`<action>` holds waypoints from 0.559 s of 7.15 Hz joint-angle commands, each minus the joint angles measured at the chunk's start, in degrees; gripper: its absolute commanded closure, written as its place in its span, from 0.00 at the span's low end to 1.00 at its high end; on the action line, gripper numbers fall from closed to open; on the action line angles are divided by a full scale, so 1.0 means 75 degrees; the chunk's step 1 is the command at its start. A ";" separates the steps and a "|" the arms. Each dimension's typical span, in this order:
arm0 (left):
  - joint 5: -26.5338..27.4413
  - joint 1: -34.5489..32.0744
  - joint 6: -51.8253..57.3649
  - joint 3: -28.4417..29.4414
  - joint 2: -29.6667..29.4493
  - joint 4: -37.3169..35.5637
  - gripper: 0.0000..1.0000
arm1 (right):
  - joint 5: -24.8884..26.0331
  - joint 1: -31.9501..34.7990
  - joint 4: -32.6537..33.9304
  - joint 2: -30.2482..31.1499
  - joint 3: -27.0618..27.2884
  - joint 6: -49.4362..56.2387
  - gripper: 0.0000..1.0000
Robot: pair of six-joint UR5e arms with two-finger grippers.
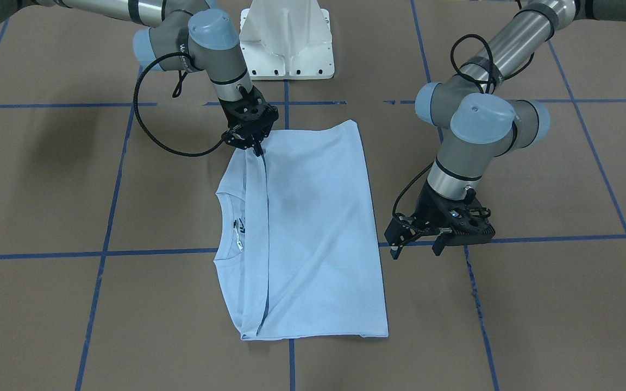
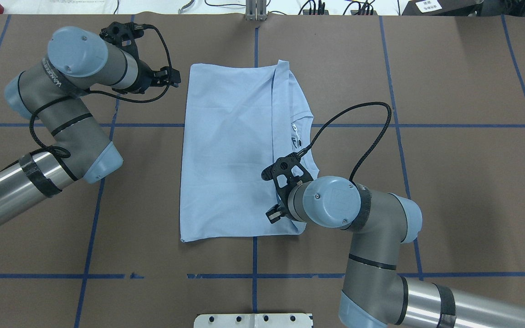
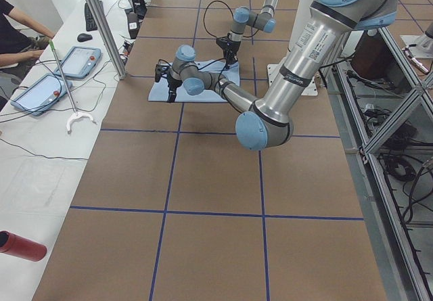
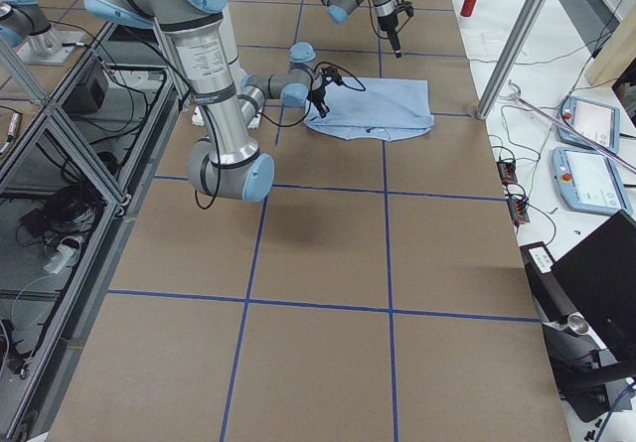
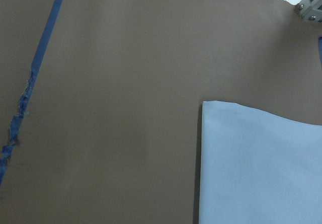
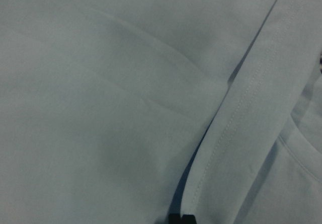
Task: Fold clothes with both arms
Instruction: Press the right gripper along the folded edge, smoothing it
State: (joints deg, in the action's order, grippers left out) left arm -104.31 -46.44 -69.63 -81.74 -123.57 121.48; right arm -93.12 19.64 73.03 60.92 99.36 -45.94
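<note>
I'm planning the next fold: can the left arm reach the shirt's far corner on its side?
Probably yes: the left gripper hangs open beside that corner of the T-shirt, with nothing visible between them, and the right gripper is at the near end.

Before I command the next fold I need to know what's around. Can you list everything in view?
Table: one, brown with blue tape grid, under everything.
T-shirt: one, light blue, partly folded, flat at the table's middle.
Pedestal base: one, white, at the table's robot-side edge.
Cylinder: one, red, on the white side bench.
Pendants: two, grey, on that bench.
Person: one, dark top, seated at that bench.
Arms: two, silver-grey with light-blue caps, flanking the shirt.
Left gripper: one, black, fingers open, beside the shirt, not touching it.
Right gripper: one, black, fingers closed on the shirt's folded edge.
</note>
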 commanded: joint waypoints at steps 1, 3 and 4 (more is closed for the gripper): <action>-0.0003 0.0004 -0.0009 0.0012 -0.0012 0.0021 0.00 | -0.0018 0.0087 0.0013 0.0033 0.0076 -0.0051 1.00; 0.0009 0.0016 -0.0020 0.0035 -0.0035 0.0021 0.00 | -0.0042 0.0252 0.0060 0.0266 0.0216 -0.0097 1.00; 0.0009 0.0016 -0.0020 0.0035 -0.0035 0.0021 0.00 | -0.0042 0.0252 0.0072 0.0616 0.0495 -0.0191 1.00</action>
State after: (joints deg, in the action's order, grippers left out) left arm -104.25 -46.35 -69.78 -81.52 -123.78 121.64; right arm -93.41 21.33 73.41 63.10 101.22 -46.75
